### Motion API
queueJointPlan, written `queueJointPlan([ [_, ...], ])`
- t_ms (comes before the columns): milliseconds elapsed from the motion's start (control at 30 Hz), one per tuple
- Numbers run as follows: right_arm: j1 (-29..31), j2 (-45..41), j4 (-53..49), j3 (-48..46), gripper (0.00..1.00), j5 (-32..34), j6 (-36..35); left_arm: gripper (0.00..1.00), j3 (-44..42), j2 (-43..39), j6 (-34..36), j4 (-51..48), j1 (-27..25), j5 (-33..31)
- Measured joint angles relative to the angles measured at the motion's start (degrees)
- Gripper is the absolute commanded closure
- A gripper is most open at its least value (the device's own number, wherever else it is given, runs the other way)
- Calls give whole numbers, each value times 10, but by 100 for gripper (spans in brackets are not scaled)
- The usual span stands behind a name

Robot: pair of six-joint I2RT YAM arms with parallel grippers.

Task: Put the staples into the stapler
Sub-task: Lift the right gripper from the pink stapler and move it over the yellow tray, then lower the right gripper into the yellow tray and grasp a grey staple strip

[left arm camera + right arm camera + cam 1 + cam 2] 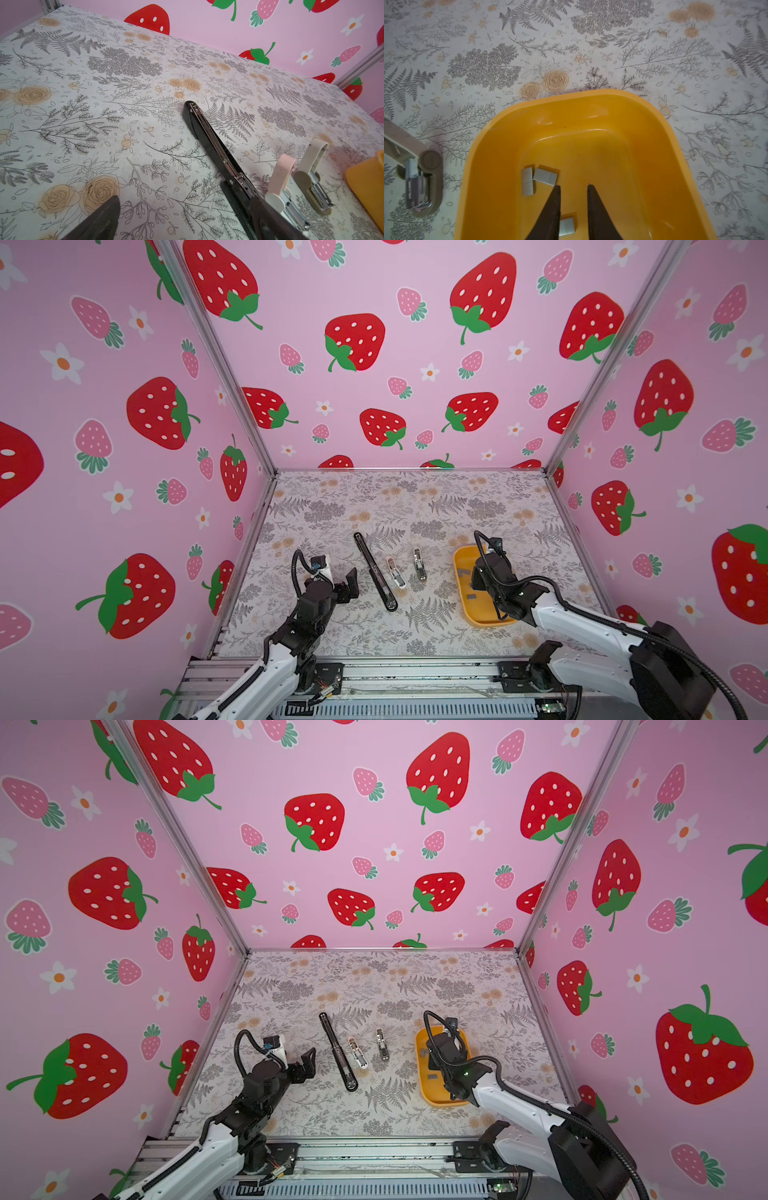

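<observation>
Right tool [573,186] barely parted, empty, over tray's [591,93] staples [545,176]; left tool [348,587] gaping beside staplers [375,571].

The tray [482,616] holding the staples [545,176] sits right of two short staplers [395,571], the long stapler [375,570] leftmost

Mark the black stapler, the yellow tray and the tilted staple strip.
black stapler [374,570]: in a top view, middle of its long body
yellow tray [581,98]: right wrist view, bare rim
tilted staple strip [545,176]: right wrist view, centre of its flat face
</observation>
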Motion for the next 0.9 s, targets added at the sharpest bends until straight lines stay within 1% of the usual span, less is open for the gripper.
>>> queueJointPlan([
  [133, -18, 43, 28, 0, 71, -47, -9, 1, 1, 11, 0, 0, 0, -5],
  [267, -20, 72, 34, 12, 70, -70, -21, 1, 4, 29, 0, 2, 0, -14],
  [400, -20, 81, 31, 21, 65, -71, -26, 1, 13, 59, 0, 8, 0, -21],
  [533, -20, 93, 28, 27, 64, -76, -31, 1, 30, 96, 0, 13, 0, -33],
  [600, -20, 109, 24, 35, 62, -81, -33, 1, 40, 115, 1, 15, 0, -39],
  [767, -20, 149, 21, 52, 61, -89, -36, 1, 61, 154, 3, 23, 0, -51],
  [900, -20, 156, 24, 59, 59, -90, -36, 1, 68, 178, 5, 33, 0, -58],
])
